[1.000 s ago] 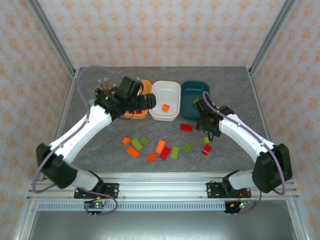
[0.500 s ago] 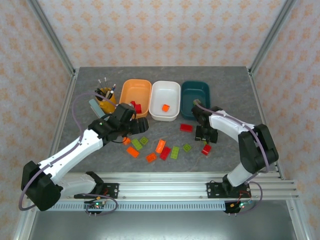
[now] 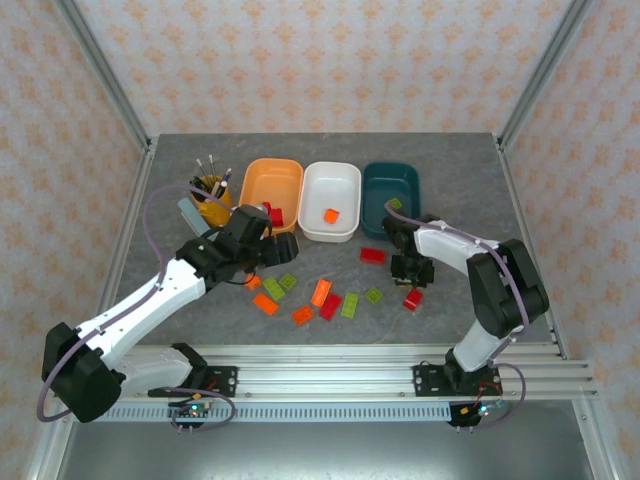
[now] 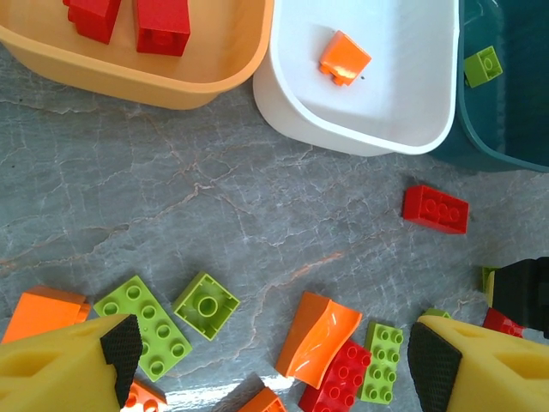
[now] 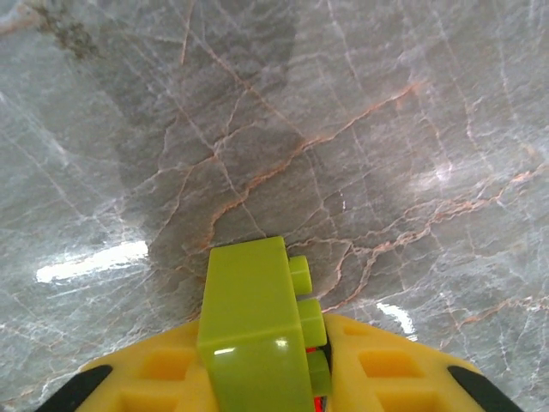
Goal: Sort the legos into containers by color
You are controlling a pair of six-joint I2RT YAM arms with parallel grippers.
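Left of the white tub point(image 3: 338, 178), the orange tub point(image 3: 262, 185) holds two red bricks point(image 4: 161, 24). The white tub holds one orange brick point(image 4: 344, 58), and the teal tub point(image 3: 392, 195) to its right holds one lime green square point(image 4: 483, 65). The left pincer point(image 4: 274, 365) hangs in front of the orange tub, jaws wide with nothing between them, above loose bricks point(image 3: 320, 292) in red, orange and lime; its fingers point(image 4: 60, 369) cut several off at the bottom edge. Right of and in front of the white tub, the right pincer point(image 5: 264, 369) is closed on a glossy lime green brick point(image 5: 256, 318). The brick's studs face right and it sticks out past the tips. Its lower end is hidden, and whether it touches the table point(image 5: 257, 129) is hard to tell.
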